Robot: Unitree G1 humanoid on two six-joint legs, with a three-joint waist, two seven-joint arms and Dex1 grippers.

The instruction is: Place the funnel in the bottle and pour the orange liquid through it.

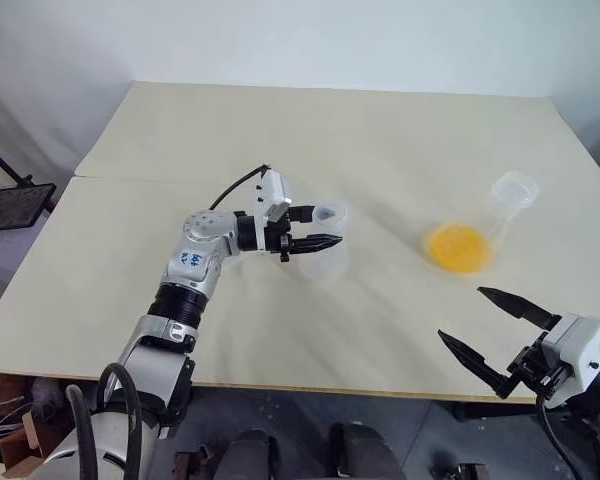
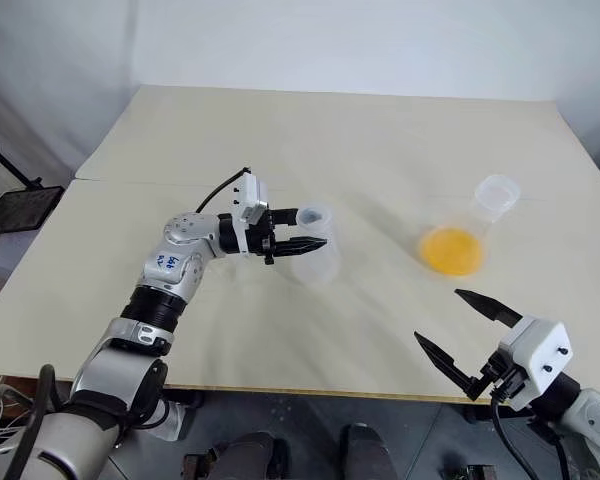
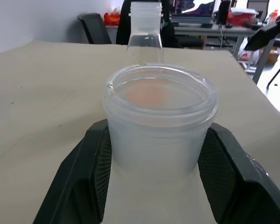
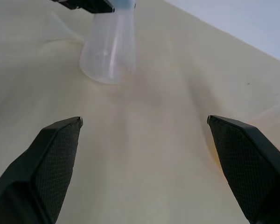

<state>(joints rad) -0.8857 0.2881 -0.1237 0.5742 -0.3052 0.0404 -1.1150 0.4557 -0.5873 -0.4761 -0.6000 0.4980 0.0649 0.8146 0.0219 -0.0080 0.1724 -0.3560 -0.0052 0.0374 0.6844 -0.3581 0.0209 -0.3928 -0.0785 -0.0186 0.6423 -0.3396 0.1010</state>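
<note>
while left pincer [image 1: 325,228] grips bottle [image 1: 323,250], flask [image 1: 480,232] of orange liquid [image 1: 458,248] beside, right pincer [image 1: 490,325] wide

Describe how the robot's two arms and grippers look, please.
Both arms are silver-grey metal with black joint rings. The left arm carries small blue markings and a black cable looping to a white wrist block. Each gripper, left gripper and right gripper, has two black pointed fingers with textured pads.

Frosted bottle [image 3: 159,135] upright mid-table, orange liquid [image 1: 459,248] in a clear flask well apart
</note>
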